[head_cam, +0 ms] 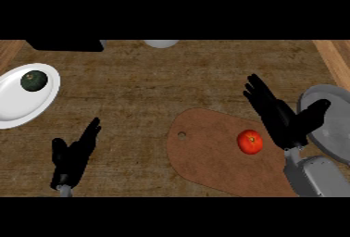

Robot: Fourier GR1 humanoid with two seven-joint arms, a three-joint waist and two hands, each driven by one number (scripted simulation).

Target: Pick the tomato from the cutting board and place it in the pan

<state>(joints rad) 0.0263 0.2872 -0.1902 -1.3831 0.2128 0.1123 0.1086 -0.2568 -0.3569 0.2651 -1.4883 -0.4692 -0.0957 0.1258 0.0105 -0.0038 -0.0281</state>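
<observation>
Tomato (pixel 250 141): red, round, glossy, sits on cutting board (pixel 219 157), toward the board's right side. Board: flat brown slab, rounded outline, small hole near its left edge, lies on table (pixel 150 78). Table top: dark brown, mottled grain; lighter wood strips at far left and far right edges.

Right hand (pixel 284 118): just right of tomato, fingers straight and spread wide, thumb out toward pan, holds nothing; cannot tell whether touching tomato. Grey forearm below it.

Pan (pixel 335 125): grey, metallic, round, right of tomato, partly behind right hand, cut by frame edge.

Left hand (pixel 74 150): well left of tomato, off the board, fingers straight and pointing up, empty.

Plate (pixel 21 104): white, smooth, far left and above tomato, carries dark green round item (pixel 33 80).

Far edge of table: black object (pixel 65 45) upper left, pale round object (pixel 161 43) top centre, both cut off.
</observation>
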